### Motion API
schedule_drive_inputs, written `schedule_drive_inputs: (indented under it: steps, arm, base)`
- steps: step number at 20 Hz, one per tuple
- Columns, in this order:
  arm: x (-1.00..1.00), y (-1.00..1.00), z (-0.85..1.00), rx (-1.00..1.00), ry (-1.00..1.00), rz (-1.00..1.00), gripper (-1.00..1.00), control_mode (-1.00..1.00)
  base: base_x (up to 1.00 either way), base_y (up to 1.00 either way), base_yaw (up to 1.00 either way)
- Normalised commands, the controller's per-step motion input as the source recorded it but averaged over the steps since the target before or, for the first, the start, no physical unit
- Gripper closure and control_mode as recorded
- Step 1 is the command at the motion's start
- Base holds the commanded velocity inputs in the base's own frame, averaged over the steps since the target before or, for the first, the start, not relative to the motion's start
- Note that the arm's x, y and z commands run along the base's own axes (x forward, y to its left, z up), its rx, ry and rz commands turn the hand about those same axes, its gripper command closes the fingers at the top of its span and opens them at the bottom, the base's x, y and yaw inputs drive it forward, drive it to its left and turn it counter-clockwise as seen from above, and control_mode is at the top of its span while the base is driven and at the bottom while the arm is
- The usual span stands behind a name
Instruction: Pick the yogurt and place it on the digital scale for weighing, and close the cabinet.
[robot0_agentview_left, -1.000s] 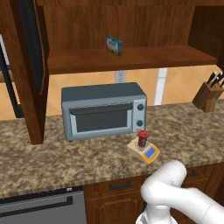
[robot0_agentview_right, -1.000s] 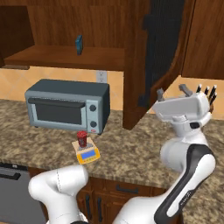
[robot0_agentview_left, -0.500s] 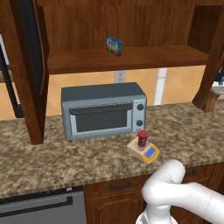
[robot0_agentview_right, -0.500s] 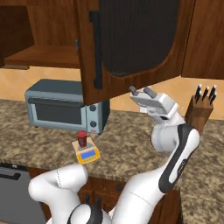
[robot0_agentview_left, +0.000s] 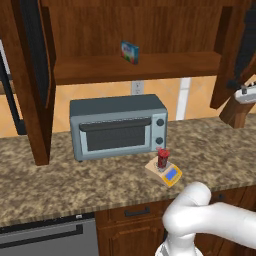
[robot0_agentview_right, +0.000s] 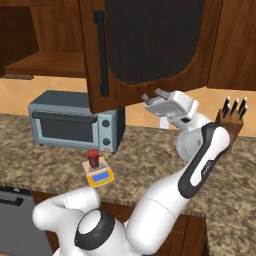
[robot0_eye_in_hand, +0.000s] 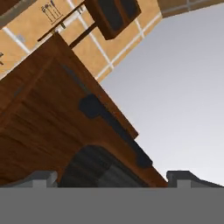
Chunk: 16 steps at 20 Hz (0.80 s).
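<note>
Leftmost in the left base view hangs one open door of the cabinet, dark brown with a dark panel, swung out over the granite counter. Next comes one grey toaster oven standing on that counter below the cabinet's open shelf, and on the shelf above it sits one blue-green box. One white wall outlet shows on the tan backsplash between shelf and oven. Just right of the oven and nearer the counter's front lies one digital scale, tan with a yellow-edged blue display, and the one yogurt stands upright on its plate, red lid up. At the far right edge of this view the cabinet's other door is seen nearly edge-on.

From the right base view the order is the same: toaster oven, then scale with the yogurt on it, well apart from the arm's hand. Further right, the second cabinet door with its one black bar handle hangs partly swung, and the gripper is raised just under its lower edge, fingers spread wide with nothing between them. Whether the fingers touch the door I cannot tell. One knife block with several handles stands on the counter at the right.

In the hand view the two finger tips stand far apart, the door's underside and handle close ahead.
</note>
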Motion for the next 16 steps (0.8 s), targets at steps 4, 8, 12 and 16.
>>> schedule_drive_inputs:
  steps: [4, 8, 12, 16]
  arm:
    - [0.11, 0.52, 0.80, -0.10, 0.13, -0.29, -1.00, -1.00]
    - [0.84, 0.91, 0.27, -0.19, 0.08, -0.47, -1.00, -1.00]
    - [0.97, 0.89, 0.28, -0.19, 0.01, -0.41, -1.00, -1.00]
    - [0.86, 0.44, 0.22, -0.09, 0.00, -0.20, -1.00, -1.00]
  base:
    - [0.00, 0.00, 0.00]
    - [0.00, 0.00, 0.00]
    - [0.00, 0.00, 0.00]
    - [0.00, 0.00, 0.00]
